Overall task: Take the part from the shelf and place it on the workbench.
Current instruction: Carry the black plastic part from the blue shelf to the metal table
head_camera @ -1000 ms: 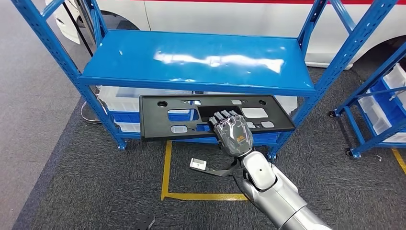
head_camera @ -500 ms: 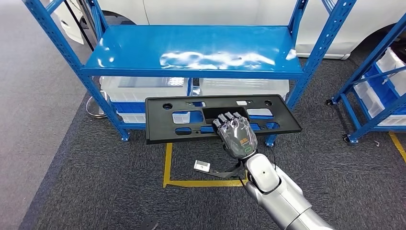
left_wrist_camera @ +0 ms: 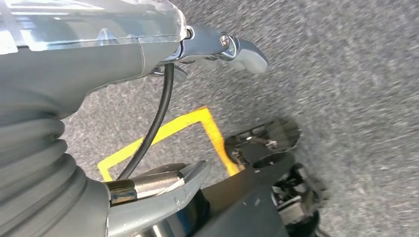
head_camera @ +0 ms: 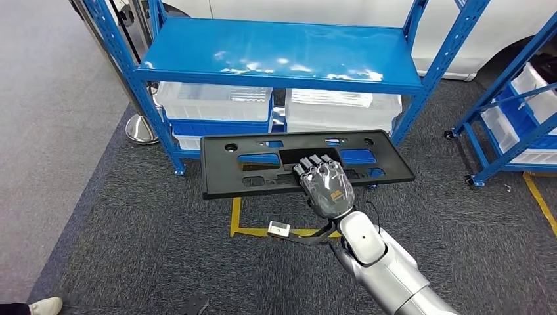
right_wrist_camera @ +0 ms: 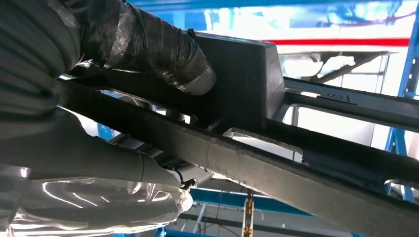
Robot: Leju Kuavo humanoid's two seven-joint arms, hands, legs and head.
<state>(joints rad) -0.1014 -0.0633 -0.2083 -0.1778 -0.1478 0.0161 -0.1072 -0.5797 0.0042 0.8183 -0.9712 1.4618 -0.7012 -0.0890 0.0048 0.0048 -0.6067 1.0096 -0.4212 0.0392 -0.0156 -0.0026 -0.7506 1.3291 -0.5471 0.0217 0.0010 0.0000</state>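
Observation:
The part (head_camera: 249,172) is a long, flat black plastic panel with several cut-outs. My right hand (head_camera: 325,184) grips it near the middle of its near edge and holds it level in the air, in front of the blue shelf (head_camera: 282,56) and apart from it. In the right wrist view the dark thumb lies across the panel and the clear-covered hand is beneath it. My left hand (left_wrist_camera: 99,64) hangs over the grey carpet, fingers apart, holding nothing.
Clear bins (head_camera: 217,102) stand on the lower level of the shelf. A second blue rack (head_camera: 519,111) is at the right and a white vehicle (head_camera: 315,10) is behind. Yellow floor tape (head_camera: 235,216) marks the carpet. A person's shoe (head_camera: 39,306) is at the lower left.
The whole picture has shifted: the camera has backed away from the shelf, which now lies farther off. The panel stays in my right hand, now out in front of the shelf frame.

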